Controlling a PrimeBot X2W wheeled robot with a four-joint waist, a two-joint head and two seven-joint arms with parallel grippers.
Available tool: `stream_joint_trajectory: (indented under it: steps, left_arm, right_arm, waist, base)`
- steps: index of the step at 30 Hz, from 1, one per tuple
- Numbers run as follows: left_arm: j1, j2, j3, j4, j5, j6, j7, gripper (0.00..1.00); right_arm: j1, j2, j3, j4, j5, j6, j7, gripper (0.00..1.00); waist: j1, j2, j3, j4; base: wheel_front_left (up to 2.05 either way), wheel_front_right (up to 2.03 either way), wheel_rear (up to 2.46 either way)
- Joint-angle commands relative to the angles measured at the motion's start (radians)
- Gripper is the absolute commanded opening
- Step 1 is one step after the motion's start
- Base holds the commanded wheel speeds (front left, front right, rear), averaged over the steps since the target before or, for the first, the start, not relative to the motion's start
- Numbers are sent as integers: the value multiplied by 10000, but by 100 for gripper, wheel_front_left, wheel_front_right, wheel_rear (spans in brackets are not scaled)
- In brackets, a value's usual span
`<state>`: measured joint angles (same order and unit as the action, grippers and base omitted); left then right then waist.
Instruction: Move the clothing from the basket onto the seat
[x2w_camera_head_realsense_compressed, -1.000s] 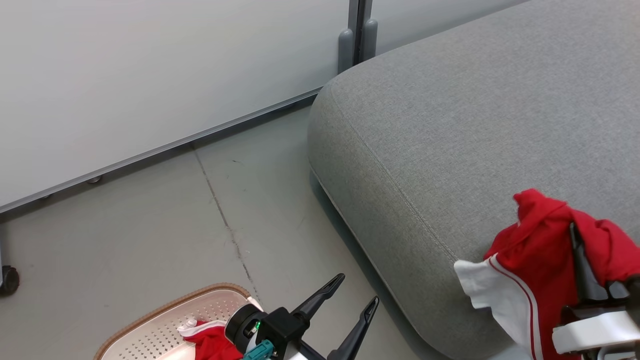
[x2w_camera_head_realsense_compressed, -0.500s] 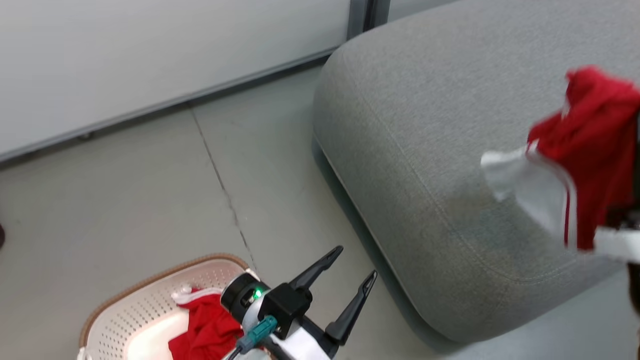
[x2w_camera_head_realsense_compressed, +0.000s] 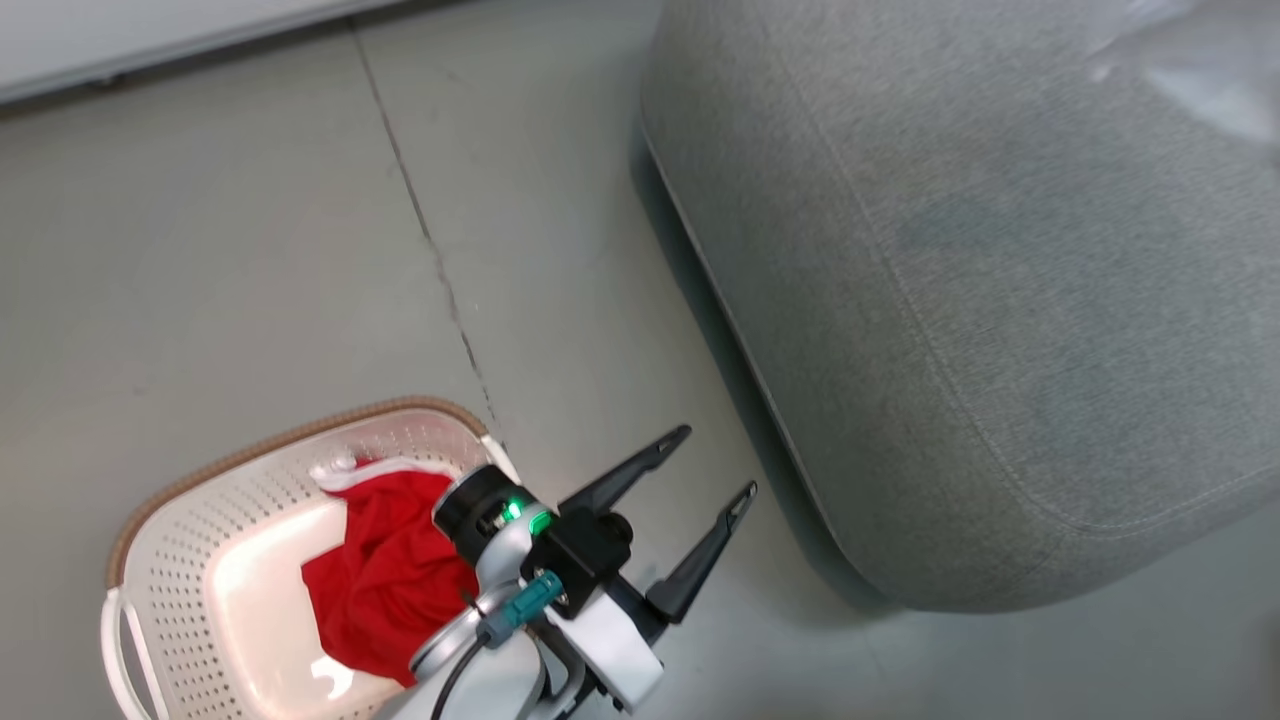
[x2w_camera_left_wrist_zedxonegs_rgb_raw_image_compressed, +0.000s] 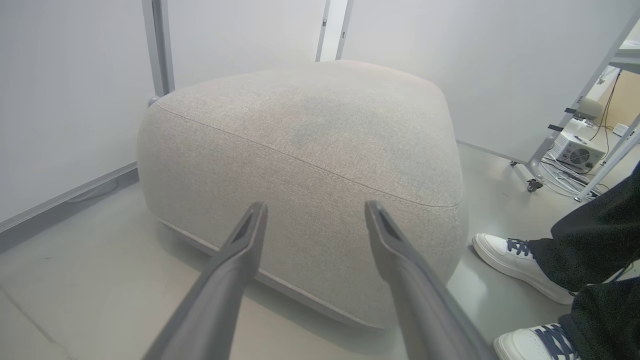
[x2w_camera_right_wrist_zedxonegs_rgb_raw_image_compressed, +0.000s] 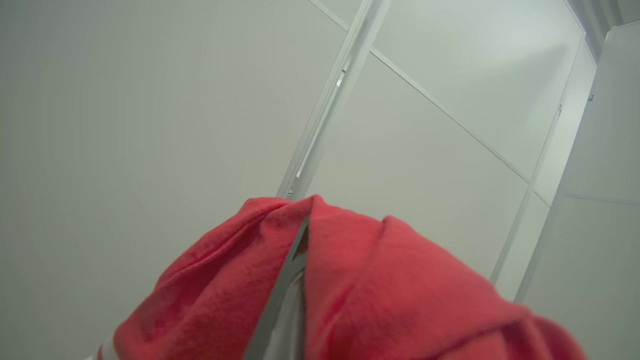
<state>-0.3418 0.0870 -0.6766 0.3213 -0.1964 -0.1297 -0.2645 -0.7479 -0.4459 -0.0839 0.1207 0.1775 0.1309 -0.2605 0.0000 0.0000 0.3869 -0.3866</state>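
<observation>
One piece of red clothing (x2w_camera_head_realsense_compressed: 385, 580) with a white trim lies in the cream perforated basket (x2w_camera_head_realsense_compressed: 200, 520) on the floor at the head view's lower left. My left gripper (x2w_camera_head_realsense_compressed: 716, 461) hangs open and empty just right of the basket, its tips toward the grey seat (x2w_camera_head_realsense_compressed: 1000, 280). The left wrist view looks past the spread fingers (x2w_camera_left_wrist_zedxonegs_rgb_raw_image_compressed: 240, 250) at the seat (x2w_camera_left_wrist_zedxonegs_rgb_raw_image_compressed: 310, 125), whose top is bare. Red clothing (x2w_camera_right_wrist_zedxonegs_rgb_raw_image_compressed: 380, 290) drapes over my right gripper (x2w_camera_right_wrist_zedxonegs_rgb_raw_image_compressed: 304, 225), which is shut on it and points up at a pale wall.
A floor seam (x2w_camera_head_realsense_compressed: 430, 230) runs from the basket toward the wall. A person's white shoes (x2w_camera_left_wrist_zedxonegs_rgb_raw_image_compressed: 520, 265) and dark trouser legs stand on the floor right of the seat. A wheeled frame (x2w_camera_left_wrist_zedxonegs_rgb_raw_image_compressed: 535, 185) with cables stands behind them.
The head camera has tipped down, so the basket shows more fully. My right gripper has lifted the red clothing up and out of the head view. The left gripper stays open.
</observation>
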Motion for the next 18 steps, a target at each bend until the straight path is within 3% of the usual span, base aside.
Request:
stream_joint_trajectory:
  steps: [1, 10, 18]
  left_arm:
    - [-278, 115, 48, -35, 48, -7, -6, 100]
    - [-952, 425, -6, -130, 241, -7, -6, 100]
    - [-1207, 508, 39, -62, 286, -8, -5, 100]
  right_arm:
    - [-310, -124, -125, 201, 71, -2, -42, 0]
    - [-1946, -659, -745, 2695, 215, -2, -37, 0]
    - [-2437, -619, 58, 5242, 293, -2, -39, 0]
  waist:
    - [0, 0, 532, 104]
    - [0, 0, 1971, 533]
    - [0, 0, 2678, 861]
  base:
    - [0, 0, 0]
    - [0, 0, 0]
    - [0, 0, 0]
